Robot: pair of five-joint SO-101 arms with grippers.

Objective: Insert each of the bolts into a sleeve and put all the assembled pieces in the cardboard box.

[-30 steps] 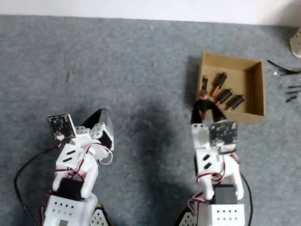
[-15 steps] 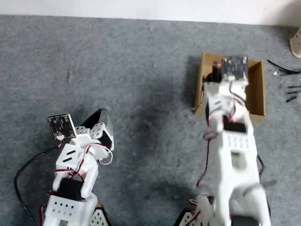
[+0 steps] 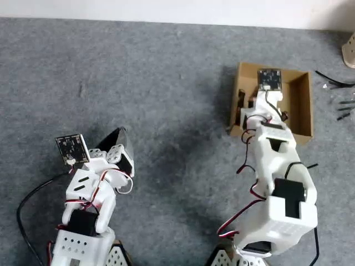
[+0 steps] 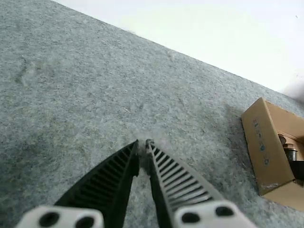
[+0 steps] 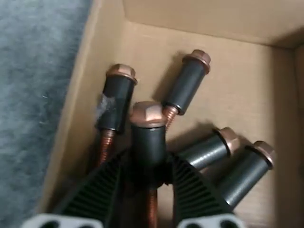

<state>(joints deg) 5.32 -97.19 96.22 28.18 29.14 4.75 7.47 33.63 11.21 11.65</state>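
Note:
My right gripper (image 5: 148,159) is shut on an assembled piece (image 5: 148,135), a black sleeve with a copper bolt through it, held low inside the cardboard box (image 5: 199,19). Several more assembled pieces lie on the box floor around it, such as the one (image 5: 116,97) by the side wall and another (image 5: 188,84) farther in. From above, the right arm (image 3: 265,111) stretches over the near wall into the box (image 3: 302,105), hiding most of its contents. My left gripper (image 4: 142,146) is shut with nothing in it, well above the grey mat, and sits at lower left (image 3: 121,137).
The box (image 4: 266,147) also appears far off in the left wrist view. Loose black screws and wires (image 3: 338,102) lie on the mat right of the box. A pale object (image 3: 349,50) sits at the right edge. Open grey mat (image 3: 166,83) spreads between the arms.
The right arm has stretched forward from just in front of the box, carrying the assembled piece over the near wall and down inside. The left arm has not moved.

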